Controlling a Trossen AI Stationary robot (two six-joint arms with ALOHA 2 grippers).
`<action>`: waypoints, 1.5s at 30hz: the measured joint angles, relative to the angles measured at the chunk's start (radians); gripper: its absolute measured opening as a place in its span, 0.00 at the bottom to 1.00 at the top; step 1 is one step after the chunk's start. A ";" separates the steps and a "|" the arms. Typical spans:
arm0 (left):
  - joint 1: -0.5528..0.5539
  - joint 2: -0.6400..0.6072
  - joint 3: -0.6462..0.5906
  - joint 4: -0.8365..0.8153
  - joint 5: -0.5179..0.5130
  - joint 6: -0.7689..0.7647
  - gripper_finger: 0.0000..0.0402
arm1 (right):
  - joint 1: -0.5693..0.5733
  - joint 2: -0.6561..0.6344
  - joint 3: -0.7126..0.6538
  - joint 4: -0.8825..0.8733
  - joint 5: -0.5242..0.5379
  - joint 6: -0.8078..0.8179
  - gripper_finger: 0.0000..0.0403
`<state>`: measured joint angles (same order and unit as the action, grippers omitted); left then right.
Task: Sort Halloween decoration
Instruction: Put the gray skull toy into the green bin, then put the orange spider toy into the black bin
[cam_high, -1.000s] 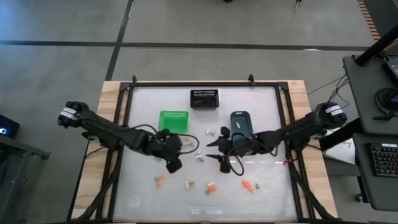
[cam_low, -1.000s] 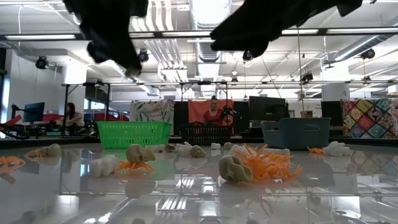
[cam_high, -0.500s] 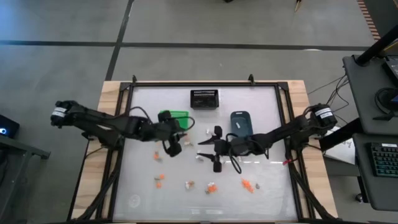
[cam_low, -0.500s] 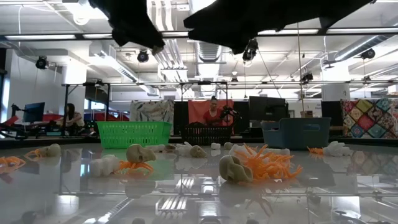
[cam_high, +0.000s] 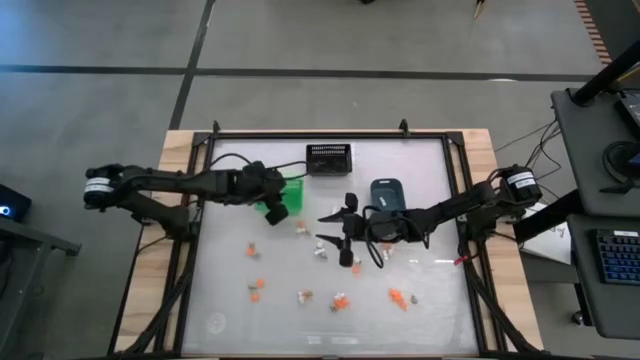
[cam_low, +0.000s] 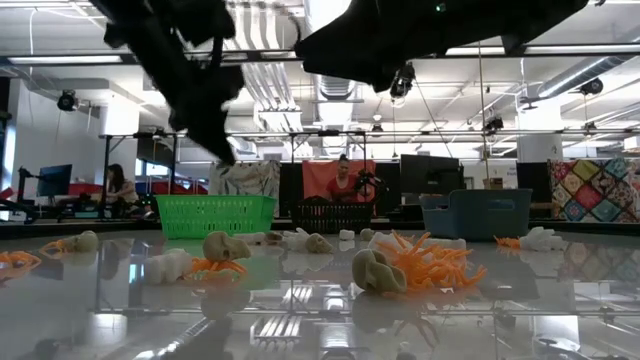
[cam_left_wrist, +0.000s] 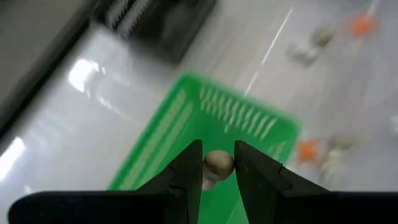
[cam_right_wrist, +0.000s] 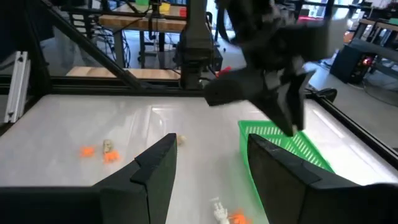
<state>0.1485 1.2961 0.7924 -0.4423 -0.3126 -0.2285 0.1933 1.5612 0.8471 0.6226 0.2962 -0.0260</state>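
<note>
Sorting is judged barely begun: a tan trinket (cam_left_wrist: 217, 164) is clamped by the left gripper (cam_left_wrist: 218, 167) over the green bin (cam_left_wrist: 186, 140); the right gripper (cam_right_wrist: 208, 165) is spread empty, and trinkets (cam_high: 300, 296) remain scattered.

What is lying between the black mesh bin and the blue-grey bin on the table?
Nothing. In the high view the stretch of table between the black mesh bin and the blue-grey bin is bare.

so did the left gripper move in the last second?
Yes. The left gripper went from the open table toward the far edge, now over the green bin.
</note>
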 joint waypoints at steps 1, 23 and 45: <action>0.013 0.000 -0.019 0.000 0.011 -0.011 0.19 | 0.000 0.000 0.000 -0.004 0.000 0.000 0.46; 0.074 0.000 -0.101 0.032 0.051 0.059 0.19 | -0.163 -0.128 0.000 -0.144 0.045 -0.176 0.46; 0.135 0.000 -0.101 0.060 0.069 0.104 0.24 | -0.290 -0.228 0.000 -0.380 -0.034 -0.214 0.46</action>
<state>0.2836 1.2957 0.6914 -0.3818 -0.2435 -0.1249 -0.0967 1.3331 0.8467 0.2431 0.2619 -0.2401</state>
